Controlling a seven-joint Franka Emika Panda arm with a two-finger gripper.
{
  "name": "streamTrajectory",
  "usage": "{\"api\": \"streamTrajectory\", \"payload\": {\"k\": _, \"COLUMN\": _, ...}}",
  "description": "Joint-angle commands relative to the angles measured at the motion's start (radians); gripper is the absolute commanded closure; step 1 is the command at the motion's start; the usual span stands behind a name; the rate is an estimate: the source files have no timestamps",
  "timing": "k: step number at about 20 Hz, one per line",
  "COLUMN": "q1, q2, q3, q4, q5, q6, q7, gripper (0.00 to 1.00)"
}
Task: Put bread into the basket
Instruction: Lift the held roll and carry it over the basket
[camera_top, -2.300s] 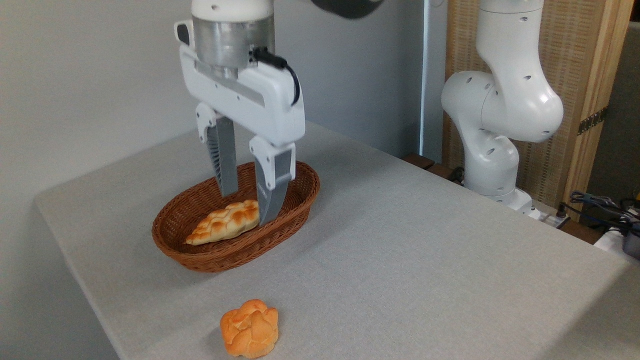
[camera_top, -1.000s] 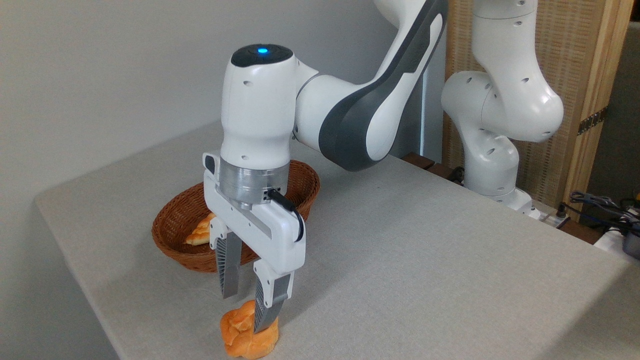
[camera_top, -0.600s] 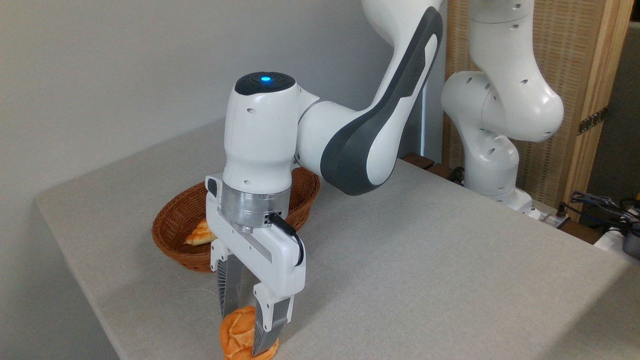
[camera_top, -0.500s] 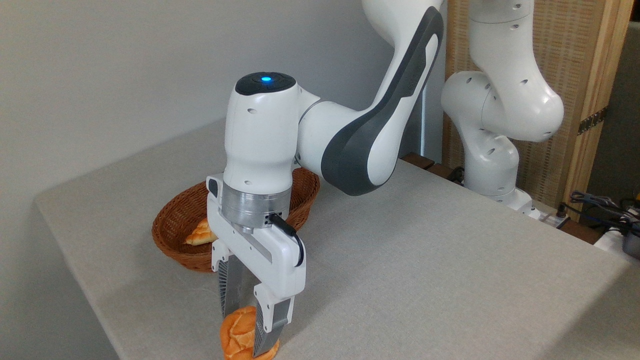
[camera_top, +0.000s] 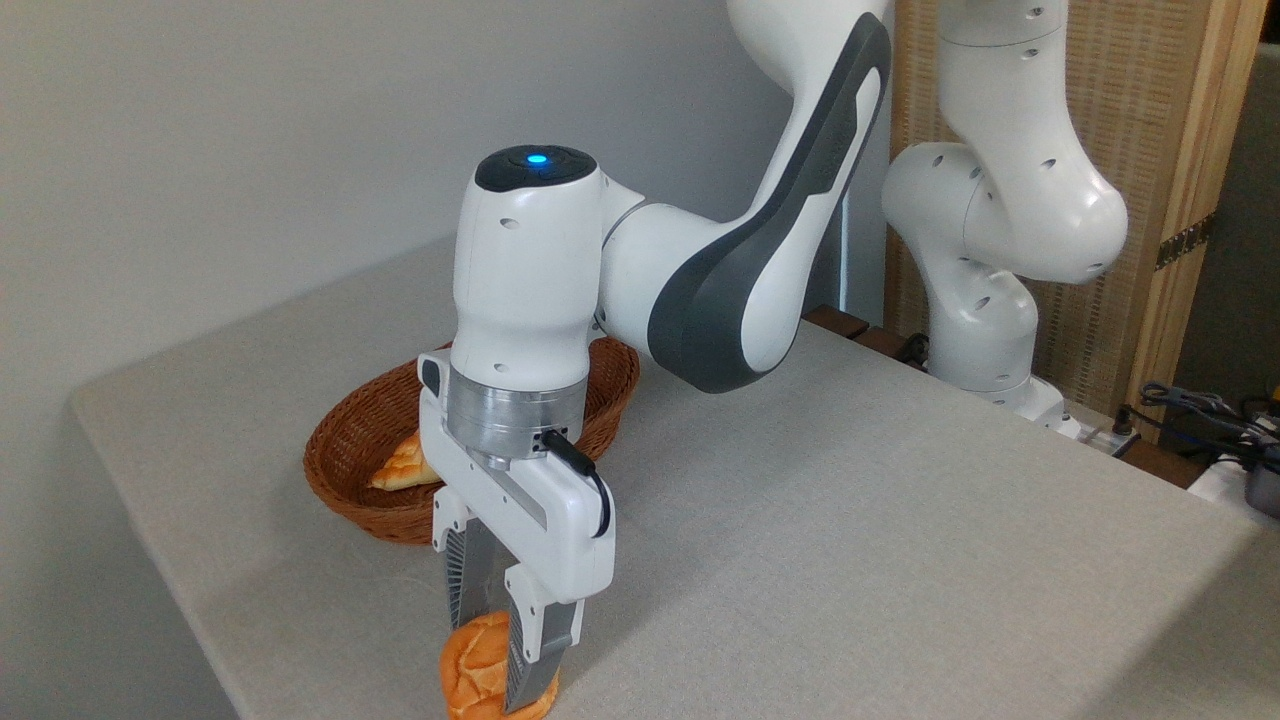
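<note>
Now the end effector (camera_top: 500, 655) points straight down at the near edge of the tabletop (camera_top: 850, 520), and its two fingers (camera_top: 535, 655) are at the two sides of the bread (camera_top: 478, 672). The bread is a small round orange-golden bun. It sits between the fingers, not squeezed yet, and its bottom is at the level of the tabletop surface; I cannot tell if it touches the cloth or is just above it. One grey ribbed finger is on the far left side of the bun and the other one covers its near right side.

Above the fingers is the white body of the end effector with a black cable on its right side, then a metal ring, and then the white wrist of the arm (camera_top: 700, 290) with a blue light on top. The arm goes up and to the right, out of the picture, and its base stands at the far right side of the tabletop.

Behind the wrist, to the far left, lies the basket (camera_top: 350, 470), oval and of brown wicker. It is apart from the bread. Inside the basket lies a braided golden loaf (camera_top: 400, 468), partly hidden by the arm.
</note>
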Motion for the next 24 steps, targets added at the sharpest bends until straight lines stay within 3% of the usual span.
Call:
{"api": "streamTrajectory", "payload": {"k": 1, "q1": -0.001, "q2": 0.008, "q3": -0.006, "q4": 0.004, "q5": 0.003, "q6": 0.005, "q7": 0.015, "gripper": 0.62}}
{"api": "streamTrajectory", "payload": {"k": 7, "q1": -0.005, "q2": -0.020, "q3": -0.010, "q4": 0.022, "q5": -0.006, "q6": -0.030, "q7": 0.006, "gripper": 0.65}}
{"api": "streamTrajectory", "payload": {"k": 12, "q1": -0.005, "q2": -0.021, "q3": -0.018, "q4": 0.085, "q5": -0.005, "q6": -0.139, "q7": 0.006, "gripper": 0.66}}
{"api": "streamTrajectory", "payload": {"k": 17, "q1": -0.005, "q2": -0.054, "q3": -0.026, "q4": 0.284, "q5": -0.011, "q6": -0.462, "q7": 0.003, "gripper": 0.66}}
{"api": "streamTrajectory", "payload": {"k": 21, "q1": -0.005, "q2": -0.162, "q3": -0.075, "q4": 0.289, "q5": -0.055, "q6": -0.599, "q7": -0.002, "gripper": 0.66}}
{"api": "streamTrajectory", "payload": {"k": 24, "q1": -0.005, "q2": -0.205, "q3": -0.098, "q4": 0.288, "q5": -0.058, "q6": -0.685, "q7": 0.001, "gripper": 0.66}}
